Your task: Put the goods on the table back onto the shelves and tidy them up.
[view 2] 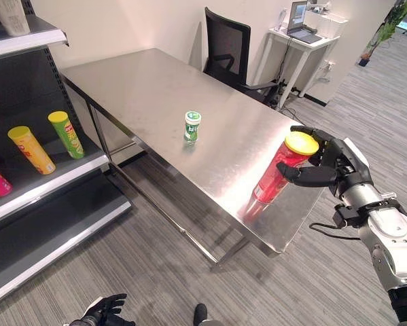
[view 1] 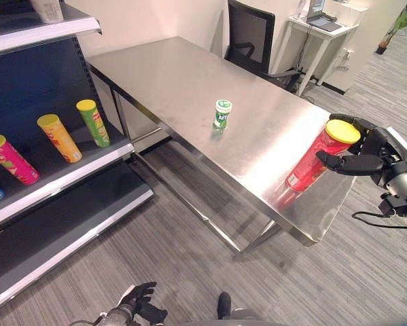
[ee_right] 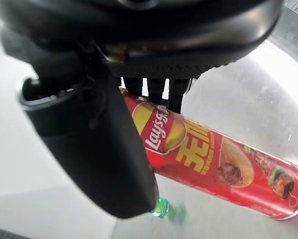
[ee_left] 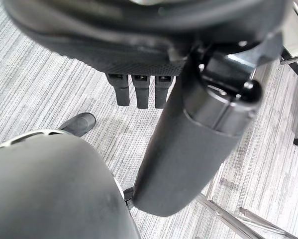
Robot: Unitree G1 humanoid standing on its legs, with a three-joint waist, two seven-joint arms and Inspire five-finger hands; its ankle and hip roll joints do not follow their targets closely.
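A red crisp can [view 1: 315, 163] with a yellow lid stands on its base near the right front corner of the steel table [view 1: 176, 75]. My right hand [view 1: 376, 156] is at its top, thumb across the front and fingers curled behind the lid. In the right wrist view the red can [ee_right: 223, 159] lies between thumb and fingers. A small green bottle [view 1: 221, 114] stands upright mid-table. My left hand [view 1: 138, 302] hangs low over the floor with its fingers [ee_left: 141, 89] relaxed, holding nothing.
The shelf unit [view 1: 67, 178] on the left carries a pink can [view 1: 11, 159], an orange can [view 1: 59, 138] and a green can [view 1: 93, 123], all standing upright. A black chair [view 1: 251, 34] and a white desk [view 1: 322, 24] stand beyond the table.
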